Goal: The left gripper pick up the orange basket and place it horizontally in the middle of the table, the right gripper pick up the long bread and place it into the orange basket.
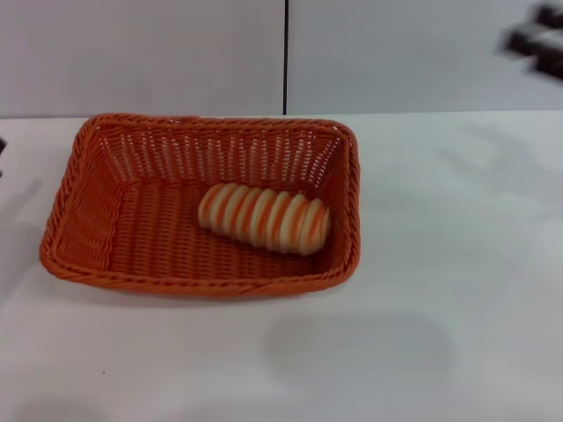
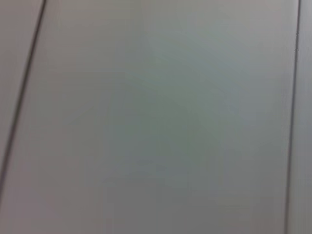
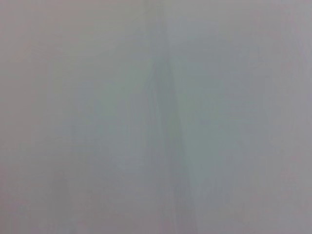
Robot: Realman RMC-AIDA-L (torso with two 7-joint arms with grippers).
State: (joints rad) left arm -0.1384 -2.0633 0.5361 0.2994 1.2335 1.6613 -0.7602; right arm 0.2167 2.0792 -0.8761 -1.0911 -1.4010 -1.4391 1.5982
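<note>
Long bread (image 1: 264, 218) is lying inside the orange basket (image 1: 88, 211) on the table (image 1: 440, 290), well apart from the right gripper (image 1: 538, 40), which is open

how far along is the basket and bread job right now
Both steps look done: the orange basket sits lengthwise across the table, somewhat toward the robot's left, and the long bread lies inside it on the floor, nearer its right end. Nothing is in hand; the right gripper is up at the far right, clear of the basket. Nothing seems left.
</note>
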